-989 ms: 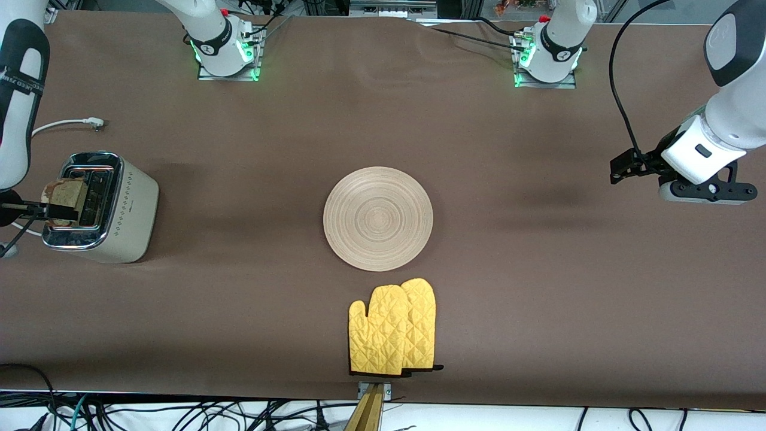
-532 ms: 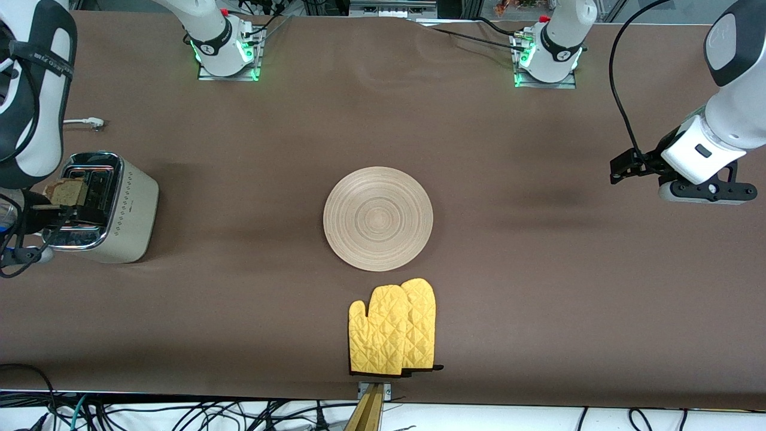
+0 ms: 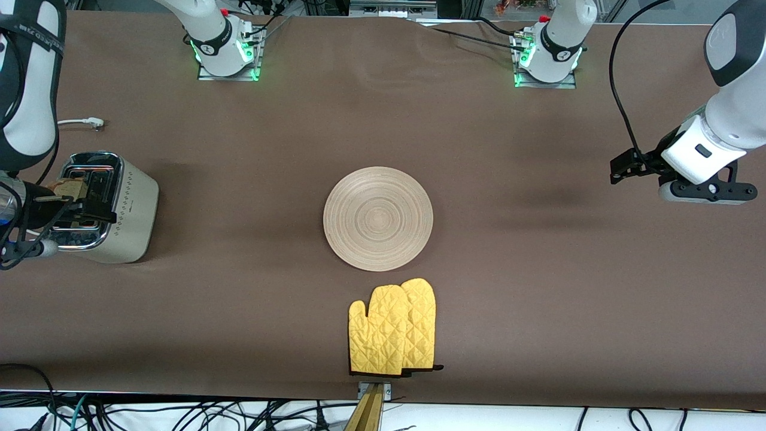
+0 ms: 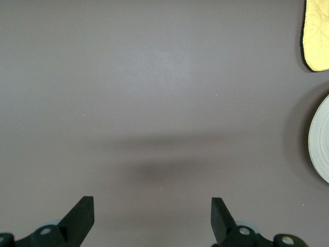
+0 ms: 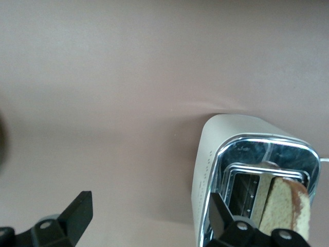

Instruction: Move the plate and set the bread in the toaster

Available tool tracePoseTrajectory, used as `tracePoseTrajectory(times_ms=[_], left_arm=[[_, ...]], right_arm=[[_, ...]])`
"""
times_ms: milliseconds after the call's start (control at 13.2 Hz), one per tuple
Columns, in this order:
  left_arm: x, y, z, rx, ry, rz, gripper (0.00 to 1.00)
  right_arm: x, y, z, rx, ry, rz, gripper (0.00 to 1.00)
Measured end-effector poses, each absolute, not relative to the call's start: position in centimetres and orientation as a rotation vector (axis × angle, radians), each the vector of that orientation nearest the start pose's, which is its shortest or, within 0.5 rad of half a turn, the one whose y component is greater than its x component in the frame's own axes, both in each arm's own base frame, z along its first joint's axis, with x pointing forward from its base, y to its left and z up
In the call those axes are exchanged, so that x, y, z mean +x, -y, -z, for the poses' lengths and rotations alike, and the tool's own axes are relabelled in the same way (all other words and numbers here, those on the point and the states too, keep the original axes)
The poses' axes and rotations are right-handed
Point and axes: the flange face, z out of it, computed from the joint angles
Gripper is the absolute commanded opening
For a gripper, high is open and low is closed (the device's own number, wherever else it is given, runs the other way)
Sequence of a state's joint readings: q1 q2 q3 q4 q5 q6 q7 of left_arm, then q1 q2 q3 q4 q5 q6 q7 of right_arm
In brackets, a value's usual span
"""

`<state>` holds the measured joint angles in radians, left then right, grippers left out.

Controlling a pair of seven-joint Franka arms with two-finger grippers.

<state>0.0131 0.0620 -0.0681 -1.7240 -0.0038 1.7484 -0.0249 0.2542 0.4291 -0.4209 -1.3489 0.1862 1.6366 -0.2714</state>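
Observation:
The cream-white toaster stands at the right arm's end of the table. The bread stands in one of its slots with its top edge showing; it also shows in the right wrist view, as does the toaster. My right gripper is open and empty, low over the toaster's chrome top, and also shows in its wrist view. The wooden plate lies at the table's middle. My left gripper waits open and empty over bare table at the left arm's end, and shows in its wrist view.
Yellow oven mitts lie nearer the front camera than the plate. A white plug and cable lie farther from the camera than the toaster. The left wrist view shows a mitt's edge and the plate's rim.
The right gripper is still open, and the bread still stands in the slot. The right wrist has shifted over the toaster. The left arm has not moved.

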Motion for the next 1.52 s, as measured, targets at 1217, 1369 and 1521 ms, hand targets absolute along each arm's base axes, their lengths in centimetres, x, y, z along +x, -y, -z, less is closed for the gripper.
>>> tracePoseTrajectory(times_ms=[1217, 1369, 1521], left_arm=[[58.0, 2.7, -53.9, -3.148, -0.034, -0.031, 1.00], [58.0, 2.7, -53.9, -3.148, -0.034, -0.031, 1.00], [58.0, 2.7, -53.9, -3.148, -0.034, -0.031, 1.00]], right_arm=[[59.6, 0.5, -54.8, -3.044, 0.249, -0.047, 1.00], [59.4, 1.0, -54.8, -3.064, 0.129, -0.048, 1.00], [59.4, 2.5, -54.7, -3.083, 0.068, -0.039, 1.00]])
